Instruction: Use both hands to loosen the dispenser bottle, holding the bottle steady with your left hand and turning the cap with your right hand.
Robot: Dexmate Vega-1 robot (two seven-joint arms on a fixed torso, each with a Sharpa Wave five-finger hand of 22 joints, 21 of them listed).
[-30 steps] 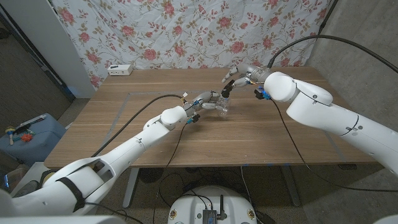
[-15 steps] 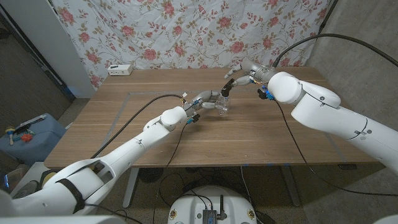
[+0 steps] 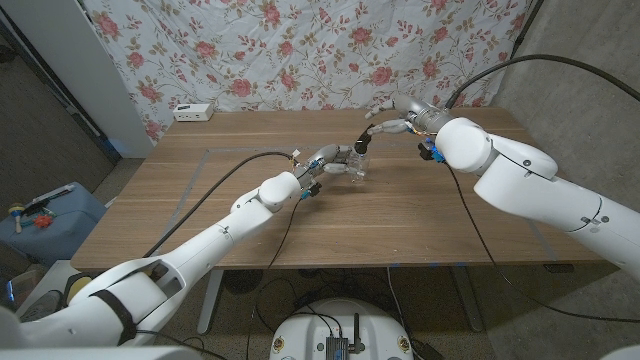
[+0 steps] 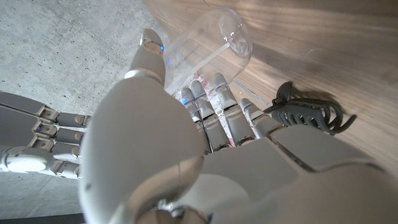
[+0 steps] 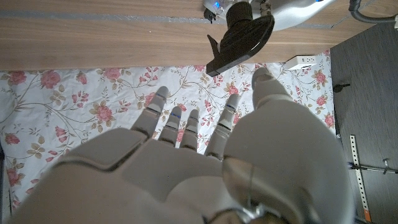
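Currently the clear plastic dispenser bottle (image 3: 357, 171) is held upright above the middle of the wooden worktop (image 3: 400, 215), slightly above frame centre in the head view. The left hand (image 3: 322, 164) wraps its fingers (image 4: 214, 102) around the transparent body, gripping it. The right hand (image 3: 388, 124) sits just beside the black pump cap (image 3: 363, 144), its fingers spread apart and holding nothing; in the right wrist view the cap (image 5: 239, 36) lies beyond the fingertips, not yet enclosed. To do this step well, the right hand should probably close squarely around the cap's collar rather than the spout, then twist, while the left hand keeps firm pressure so the light bottle neither spins nor tips.
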